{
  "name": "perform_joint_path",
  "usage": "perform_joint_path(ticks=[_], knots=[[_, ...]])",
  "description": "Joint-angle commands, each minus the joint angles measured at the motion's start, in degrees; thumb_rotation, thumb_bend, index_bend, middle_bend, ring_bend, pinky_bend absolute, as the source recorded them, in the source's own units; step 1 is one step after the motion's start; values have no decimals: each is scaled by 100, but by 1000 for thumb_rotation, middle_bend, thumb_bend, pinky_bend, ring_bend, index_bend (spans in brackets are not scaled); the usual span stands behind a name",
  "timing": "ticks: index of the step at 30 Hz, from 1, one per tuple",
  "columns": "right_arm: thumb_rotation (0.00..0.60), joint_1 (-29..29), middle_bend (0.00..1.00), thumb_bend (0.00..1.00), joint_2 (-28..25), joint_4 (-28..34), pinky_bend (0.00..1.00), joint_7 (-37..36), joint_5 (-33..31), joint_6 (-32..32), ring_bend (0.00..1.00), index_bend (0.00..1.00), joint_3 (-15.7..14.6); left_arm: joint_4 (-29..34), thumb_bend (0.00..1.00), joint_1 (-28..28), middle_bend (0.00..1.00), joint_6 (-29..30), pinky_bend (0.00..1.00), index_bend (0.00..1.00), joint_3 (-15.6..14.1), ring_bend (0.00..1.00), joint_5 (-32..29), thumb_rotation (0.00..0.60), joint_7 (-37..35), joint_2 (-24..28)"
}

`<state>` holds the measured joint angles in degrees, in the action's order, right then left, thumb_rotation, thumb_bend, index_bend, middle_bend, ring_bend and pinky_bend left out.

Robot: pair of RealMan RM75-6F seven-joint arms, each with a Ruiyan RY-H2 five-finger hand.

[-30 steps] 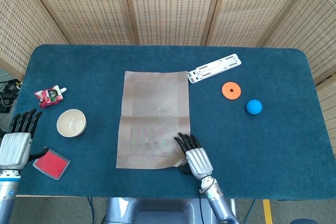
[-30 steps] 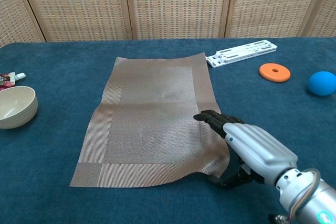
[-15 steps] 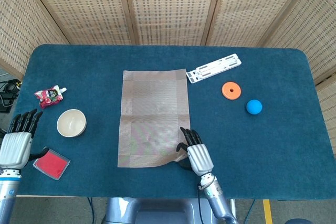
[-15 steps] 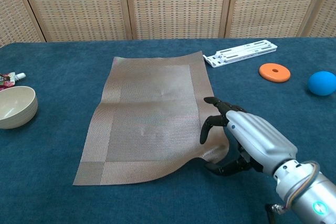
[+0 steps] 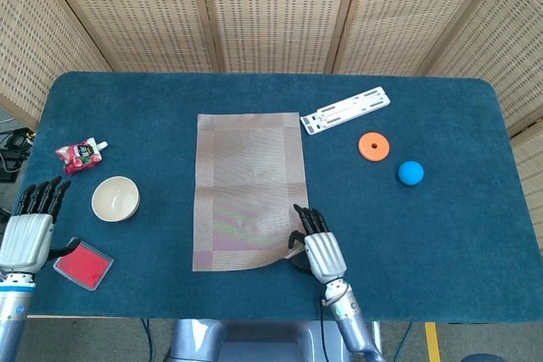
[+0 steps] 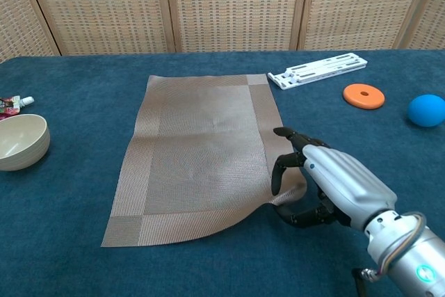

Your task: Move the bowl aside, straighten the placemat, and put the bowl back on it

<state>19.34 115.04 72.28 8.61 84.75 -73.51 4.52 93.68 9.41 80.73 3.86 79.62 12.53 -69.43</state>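
One placemat (image 5: 249, 188), centre of table (image 5: 450, 235), near right corner lifted and pinched by right hand (image 6: 327, 184). One bowl (image 5: 115, 198), set well left, beside idle left hand (image 5: 27, 231) with fingers spread, holding nothing. Advised: drag low, square edges to table, flatten corner before letting go.

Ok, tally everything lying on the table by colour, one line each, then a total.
Red: 2, the pouch and the flat square pad
Cream: 1, the bowl
Tan: 1, the placemat
White: 1, the slotted strip
Orange: 1, the disc
Blue: 1, the ball
Total: 7
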Motion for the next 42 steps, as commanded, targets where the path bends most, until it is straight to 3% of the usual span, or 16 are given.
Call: perform_joint_path(ticks=[1,13,22,30,42], knots=[[600,-22,96,547,-38,42,33,6,-9,-22,0,605,-13,4,142,0,0,-2,0,0,-3,0,-2,600,11,-2],[600,-275,109,566,-529,581,32,14,227,-473,0,641,-214,31,142,-12,0,58,0,0,-27,0,69,600,120,-39],[600,-598,108,566,-1334,1127,32,39,497,-1080,0,643,-332,105,142,-50,0,164,0,0,-64,0,202,600,126,-16],[600,-679,107,563,-2017,1140,32,-14,255,-1145,0,648,-45,137,142,-70,0,201,0,0,-92,0,275,600,134,2],[600,-393,107,551,-2712,698,28,-239,-689,-525,0,650,795,141,142,-61,0,170,0,0,-87,0,258,600,208,-23]])
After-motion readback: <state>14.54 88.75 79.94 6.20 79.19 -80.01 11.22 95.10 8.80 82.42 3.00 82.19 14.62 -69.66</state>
